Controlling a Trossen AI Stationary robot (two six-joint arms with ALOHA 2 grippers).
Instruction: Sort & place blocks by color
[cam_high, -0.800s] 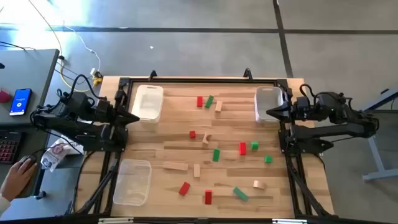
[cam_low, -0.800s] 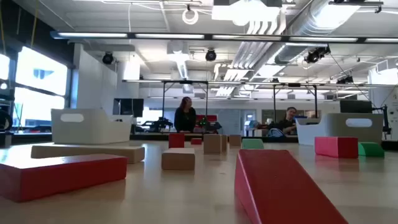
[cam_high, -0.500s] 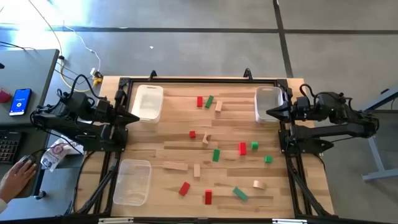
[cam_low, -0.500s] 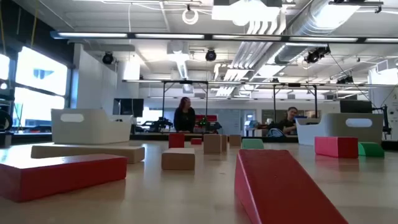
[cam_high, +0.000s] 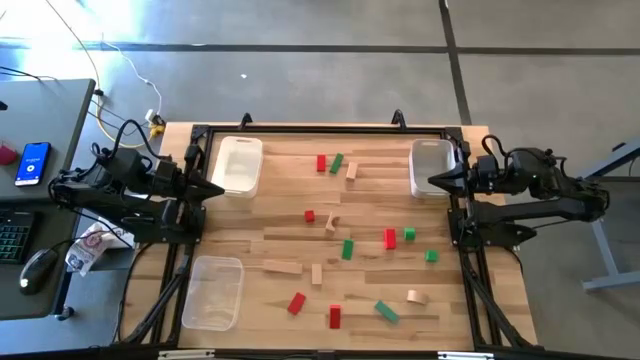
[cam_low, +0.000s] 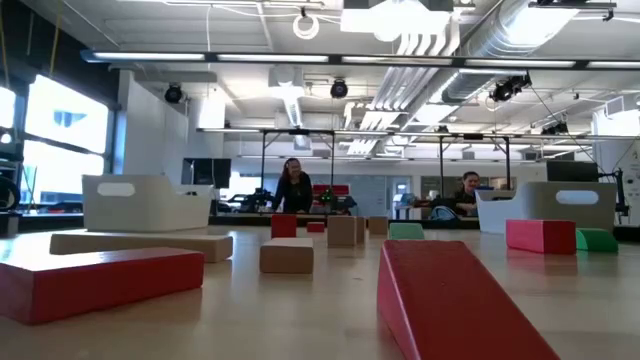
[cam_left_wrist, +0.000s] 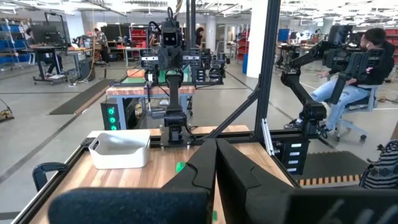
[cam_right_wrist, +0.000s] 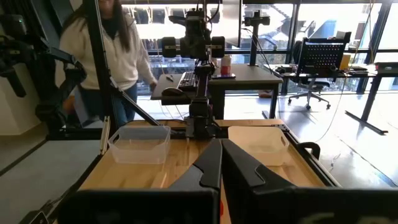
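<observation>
Lying scattered across the middle of the table (cam_high: 270, 250), the red blocks (cam_high: 390, 238), green blocks (cam_high: 347, 248) and plain wooden blocks (cam_high: 283, 267) are all sitting well apart from both grippers. You are keeping the left gripper (cam_high: 214, 189) parked at the left edge beside a white bin (cam_high: 239, 166), fingers together, and the right gripper (cam_high: 436, 181) at the right edge over another white bin (cam_high: 431, 165), fingers likewise pressed together. A clear bin (cam_high: 212, 292) is resting at the near left. Neither arm is moving since the earlier frame; the hand formerly on the mouse (cam_high: 36, 268) seems gone.
</observation>
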